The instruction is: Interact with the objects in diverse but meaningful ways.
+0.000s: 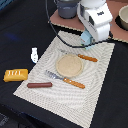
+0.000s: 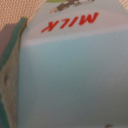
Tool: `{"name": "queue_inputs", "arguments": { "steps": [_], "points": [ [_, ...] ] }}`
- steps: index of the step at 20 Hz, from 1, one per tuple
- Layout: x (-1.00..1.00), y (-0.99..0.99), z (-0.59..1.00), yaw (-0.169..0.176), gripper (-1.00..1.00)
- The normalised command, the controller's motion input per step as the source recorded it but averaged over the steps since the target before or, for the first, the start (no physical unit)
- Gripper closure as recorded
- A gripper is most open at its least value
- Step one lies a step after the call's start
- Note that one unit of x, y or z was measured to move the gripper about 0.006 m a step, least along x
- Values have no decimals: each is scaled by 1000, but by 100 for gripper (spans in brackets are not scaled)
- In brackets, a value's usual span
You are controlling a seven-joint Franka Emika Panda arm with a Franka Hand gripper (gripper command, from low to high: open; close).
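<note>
The arm's hand sits right over the carton, which fills the wrist view. The hand is pinching the carton. The loaf and sausage lie close together on the bench.

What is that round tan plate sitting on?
The plate rests on a pale woven placemat, with an orange-handled knife and fork either side. What lies beneath the mat is covered.

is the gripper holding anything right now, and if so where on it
Yes, the carton, pinched across its body. The gripper is right at the pale blue milk carton, which fills the wrist view, and one finger shows at the left of that view.
</note>
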Motion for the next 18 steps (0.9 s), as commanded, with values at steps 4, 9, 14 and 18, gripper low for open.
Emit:
{"name": "queue_inputs", "arguments": {
  "steps": [4, 9, 14, 18],
  "points": [
    [-36, 196, -90, 20, -100],
    [0, 156, -26, 2, -100],
    [1, 167, 178, 0, -100],
    [-113, 119, 1000, -12, -100]
  ]
}}
